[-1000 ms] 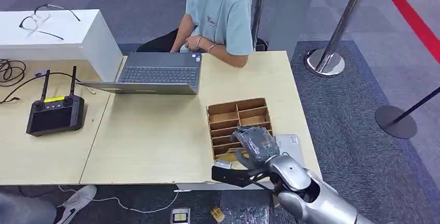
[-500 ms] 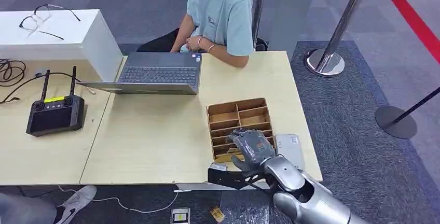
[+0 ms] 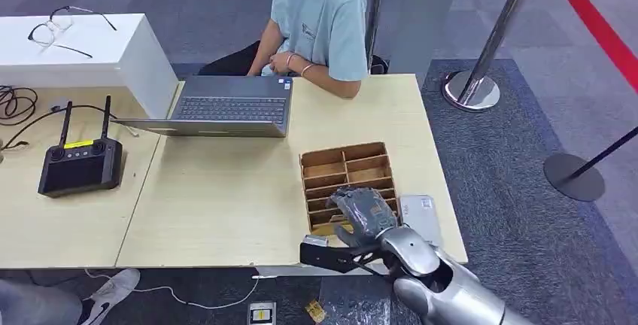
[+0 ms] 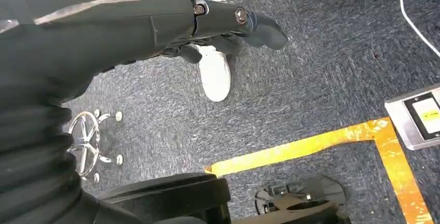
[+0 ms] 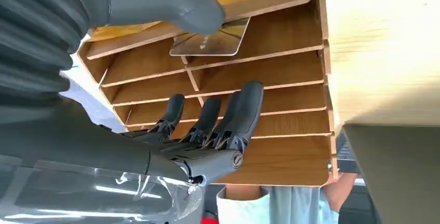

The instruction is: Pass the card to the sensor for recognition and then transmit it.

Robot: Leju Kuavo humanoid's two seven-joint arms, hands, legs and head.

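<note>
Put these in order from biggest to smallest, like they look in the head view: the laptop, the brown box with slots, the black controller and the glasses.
1. laptop
2. brown box with slots, though the right hand covers part of it
3. black controller
4. glasses

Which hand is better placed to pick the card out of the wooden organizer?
Right. The right hand hovers over the wooden organizer, thumb beside the card. The left hand hangs above the floor.

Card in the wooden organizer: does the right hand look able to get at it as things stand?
Probably yes. The right hand hovers over the wooden organizer, fingers apart, its thumb just over the card, which leans in an open-topped slot. Nothing lies between them.
</note>
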